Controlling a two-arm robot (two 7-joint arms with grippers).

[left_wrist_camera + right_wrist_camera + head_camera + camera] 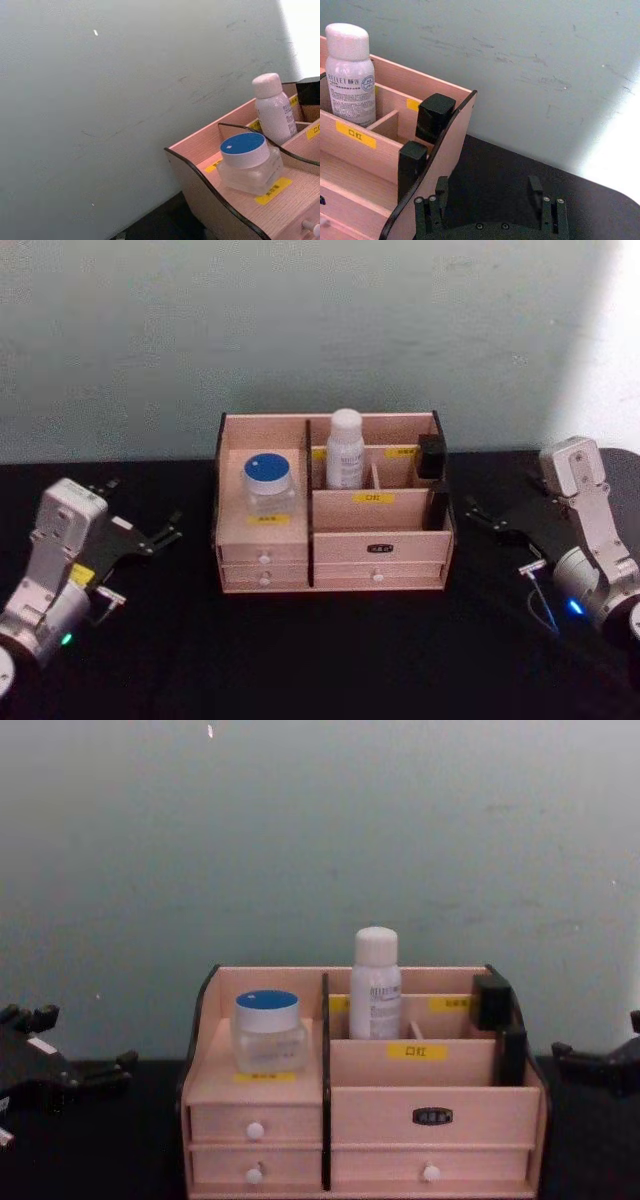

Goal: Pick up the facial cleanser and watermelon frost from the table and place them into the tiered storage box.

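A: Pale wood box point(335, 545) sits mid-table in the head view, jar point(268, 483) with a blue lid on its left shelf, white bottle point(345, 450) upright in a back slot. Left gripper point(160, 537) spread and empty, well left of the box; right gripper point(478, 512) near the box's right wall, can't tell its fingers here.

B: Left wrist view: jar point(248, 162) and bottle point(273, 108) both standing in the box point(210, 197).

A: Right wrist view: right gripper point(490, 192) spread, nothing in it, beside the box wall point(451, 145).

B: Chest view agrees, both items seated. Looks done to me; I'd just pull both arms straight back, clear of the box.
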